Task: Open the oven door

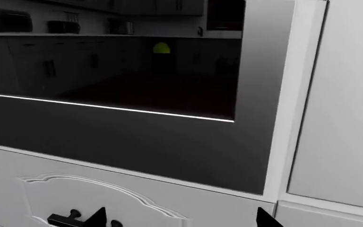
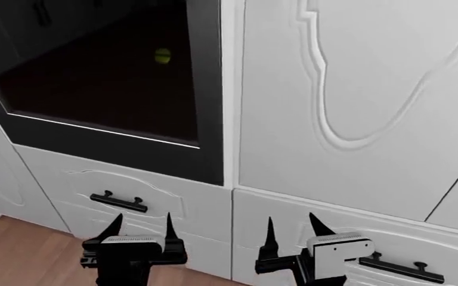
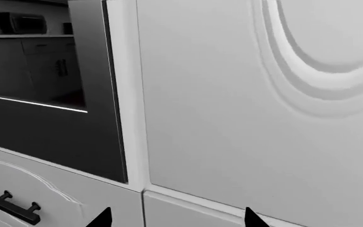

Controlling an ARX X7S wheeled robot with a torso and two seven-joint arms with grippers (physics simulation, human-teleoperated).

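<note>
The oven door (image 2: 117,95) fills the upper left of the head view, a flat black panel with dark glass and a thin silver stripe, shut flush in the white cabinetry; beneath it sits a white drawer front (image 2: 126,190) with a black bar handle (image 2: 118,202); to the right stands a tall white carved cabinet door (image 2: 356,101); the left hand (image 2: 142,229) hangs below the oven door, in front of that drawer, its fingers spread and holding nothing; the right hand (image 2: 291,232) hangs before a second drawer front (image 2: 372,238), likewise spread and empty, touching nothing.
</note>
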